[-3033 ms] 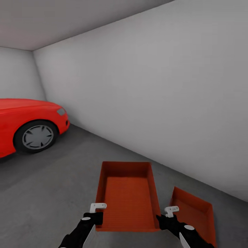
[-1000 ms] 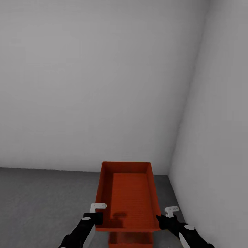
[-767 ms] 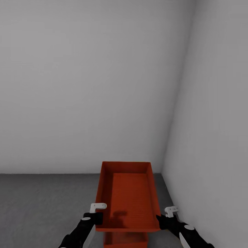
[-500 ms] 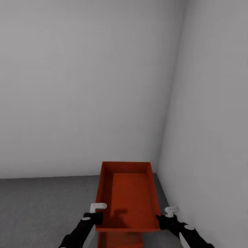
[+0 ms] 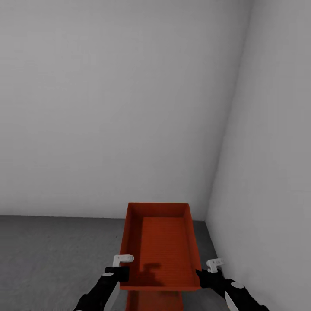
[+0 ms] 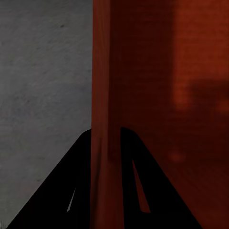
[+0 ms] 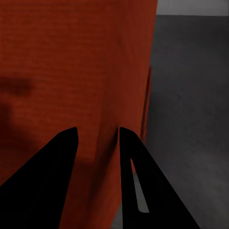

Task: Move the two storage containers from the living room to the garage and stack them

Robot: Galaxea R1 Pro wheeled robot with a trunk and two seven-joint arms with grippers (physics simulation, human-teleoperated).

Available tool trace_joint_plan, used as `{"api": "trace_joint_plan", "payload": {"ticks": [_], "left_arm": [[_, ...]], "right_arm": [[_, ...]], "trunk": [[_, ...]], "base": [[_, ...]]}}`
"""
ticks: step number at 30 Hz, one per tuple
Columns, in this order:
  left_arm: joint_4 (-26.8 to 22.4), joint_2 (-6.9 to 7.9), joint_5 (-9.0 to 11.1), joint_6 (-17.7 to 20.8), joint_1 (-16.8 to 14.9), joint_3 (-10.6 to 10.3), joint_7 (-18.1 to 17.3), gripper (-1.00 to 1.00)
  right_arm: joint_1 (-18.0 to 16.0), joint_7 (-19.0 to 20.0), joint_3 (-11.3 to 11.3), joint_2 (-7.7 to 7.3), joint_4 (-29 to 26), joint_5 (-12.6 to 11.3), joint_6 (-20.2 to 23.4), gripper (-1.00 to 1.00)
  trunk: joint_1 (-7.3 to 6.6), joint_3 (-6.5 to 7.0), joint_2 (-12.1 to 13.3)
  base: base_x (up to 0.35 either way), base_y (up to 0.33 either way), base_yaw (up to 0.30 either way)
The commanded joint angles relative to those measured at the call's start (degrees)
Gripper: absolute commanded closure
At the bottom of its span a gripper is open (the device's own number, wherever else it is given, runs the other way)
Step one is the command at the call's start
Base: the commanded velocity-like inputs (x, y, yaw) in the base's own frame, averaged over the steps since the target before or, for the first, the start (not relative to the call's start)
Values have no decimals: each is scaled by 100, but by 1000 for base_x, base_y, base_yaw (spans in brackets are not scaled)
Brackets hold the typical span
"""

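I hold one orange-red storage container (image 5: 160,246) in front of me, lidless and level, above the dark grey garage floor (image 5: 52,259). My left gripper (image 5: 122,273) is shut on its near left wall; the left wrist view shows that wall (image 6: 102,119) pinched between the black fingers (image 6: 78,181). My right gripper (image 5: 202,275) is shut on the near right wall (image 7: 102,95), which sits between its fingers (image 7: 126,157). The second storage container (image 5: 154,301) lies on the floor directly under the held one, with just its near part peeking out below.
Plain pale grey walls (image 5: 108,108) meet in a corner (image 5: 214,203) just right of the containers. The right wall (image 5: 276,172) runs close beside my right arm. Open concrete floor stretches to the left.
The whole view has swung: the red car and slanted wall gave way to the corner, which drifted left and then back right. Both grippers kept their hold on the container.
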Motion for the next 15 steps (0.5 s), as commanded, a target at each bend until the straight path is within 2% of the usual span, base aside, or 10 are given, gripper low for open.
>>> {"api": "trace_joint_plan", "payload": {"ticks": [1,10,15], "left_arm": [[-240,-9,-72,43,-10,305,15,100],[-240,-9,-72,43,-10,305,15,100],[-240,-7,-72,43,-10,305,15,100]], "right_arm": [[5,1,69,-6,-15,59,20,100],[5,2,69,-6,-14,59,20,100],[5,2,69,-6,-14,59,20,100]], "trunk": [[2,-11,-10],[2,-11,-10],[2,-11,-10]], "base": [[0,0,122],[0,1,28],[0,117,1]]}}
